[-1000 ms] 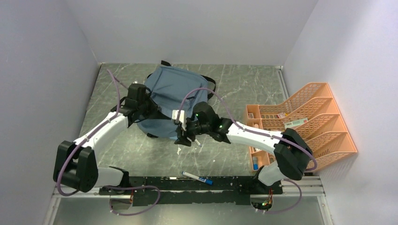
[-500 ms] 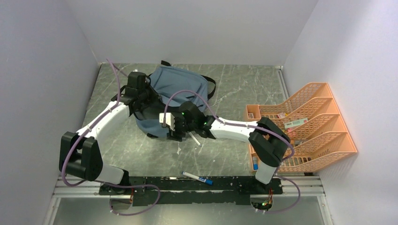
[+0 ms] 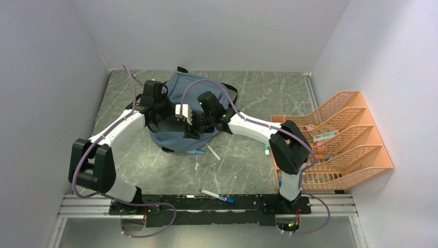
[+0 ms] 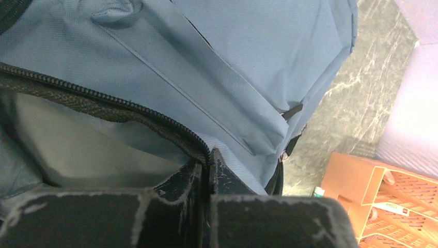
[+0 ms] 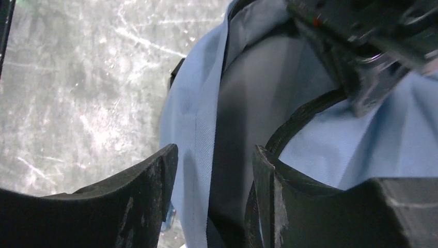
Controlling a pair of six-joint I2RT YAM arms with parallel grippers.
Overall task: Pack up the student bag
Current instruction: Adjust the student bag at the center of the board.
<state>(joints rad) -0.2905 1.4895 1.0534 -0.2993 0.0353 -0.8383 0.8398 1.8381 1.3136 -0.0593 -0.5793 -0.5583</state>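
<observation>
bag: matt woven cloth | rack: orange plast. mesh | tbl: smooth, glossy

Orange mesh rack stands right; marker lies apart.

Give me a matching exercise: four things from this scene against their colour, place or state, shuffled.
Things:
1. bag
2. rack
3. marker
4. left claw

Descriptions:
a. shut on the bag's zip edge
b. orange mesh, far right
c. lying alone at the near edge
d. grey-blue, unzipped

Pairs: 1-d, 2-b, 3-c, 4-a
</observation>
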